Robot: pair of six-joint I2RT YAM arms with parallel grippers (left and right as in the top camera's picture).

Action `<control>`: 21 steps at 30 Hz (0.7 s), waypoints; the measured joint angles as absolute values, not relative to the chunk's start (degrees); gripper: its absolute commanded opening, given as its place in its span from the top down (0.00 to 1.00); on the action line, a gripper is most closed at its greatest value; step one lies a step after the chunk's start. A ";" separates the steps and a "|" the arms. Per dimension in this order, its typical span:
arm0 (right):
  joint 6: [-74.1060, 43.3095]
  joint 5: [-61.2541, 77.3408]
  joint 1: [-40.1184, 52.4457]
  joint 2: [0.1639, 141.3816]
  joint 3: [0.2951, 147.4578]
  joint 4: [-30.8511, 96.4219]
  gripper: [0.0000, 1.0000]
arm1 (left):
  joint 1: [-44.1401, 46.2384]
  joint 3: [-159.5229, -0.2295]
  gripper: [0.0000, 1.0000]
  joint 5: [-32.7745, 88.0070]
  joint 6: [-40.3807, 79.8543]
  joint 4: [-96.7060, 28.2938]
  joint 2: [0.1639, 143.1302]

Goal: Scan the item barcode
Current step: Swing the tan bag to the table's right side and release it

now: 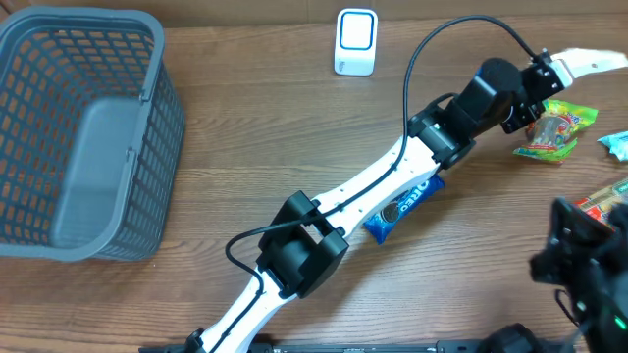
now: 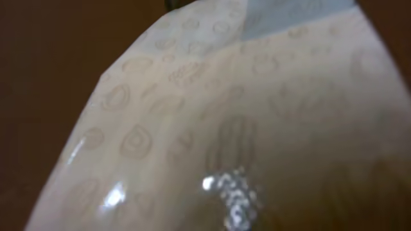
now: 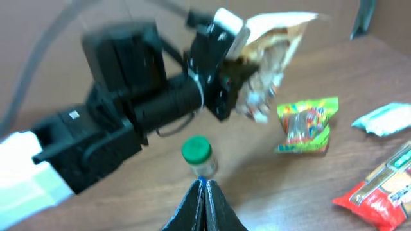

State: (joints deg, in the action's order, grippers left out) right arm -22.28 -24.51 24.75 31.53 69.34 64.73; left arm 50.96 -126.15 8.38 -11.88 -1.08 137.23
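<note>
Jaws of the left gripper (image 1: 548, 71) are clamped tight on one end of a pale, glossy plastic pouch (image 1: 592, 62) printed with faint snack shapes, holding it in the air above the right rear part of the brown wooden table (image 1: 255, 127). The left wrist view is filled by the pouch's shiny surface, too blurred to show any barcode. Below and just beside the held pouch, a green, brightly printed candy bag (image 1: 555, 126) lies on the table, with a light blue wrapper (image 1: 616, 144) to its right and a red and white snack packet (image 3: 379, 186) nearer the front. A blue cookie packet (image 1: 405, 206) lies partly under the left arm. A small bottle with a green cap (image 3: 196, 153) stands in front of the right gripper (image 3: 203, 192), whose fingers are pressed together with nothing between them. A white, upright barcode scanner (image 1: 355, 41) stands at the rear middle, well apart from the pouch, and a grey plastic mesh basket (image 1: 59, 59) sits at the far left.
</note>
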 measured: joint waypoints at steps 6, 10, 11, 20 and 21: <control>-22.28 -25.74 24.75 30.11 70.63 65.25 0.96 | 51.03 -126.15 0.96 22.85 -0.78 -2.24 137.32; -22.31 -26.28 24.75 30.11 70.63 65.21 0.96 | 51.96 -126.32 0.96 29.15 3.11 -2.59 138.56; -22.28 -26.41 24.75 30.11 70.63 65.23 0.96 | 52.53 -126.43 0.96 30.30 4.05 -2.59 139.26; -22.31 -26.59 24.75 30.11 70.63 65.12 0.96 | 58.00 -126.45 0.96 34.37 9.41 1.21 145.82; -22.31 -26.61 24.75 30.11 70.63 65.10 0.96 | 58.28 -126.45 0.96 34.57 10.28 2.04 146.26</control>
State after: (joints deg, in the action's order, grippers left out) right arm -22.31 -26.61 24.75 30.11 70.63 65.10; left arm 58.28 -126.45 34.57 10.28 2.04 146.26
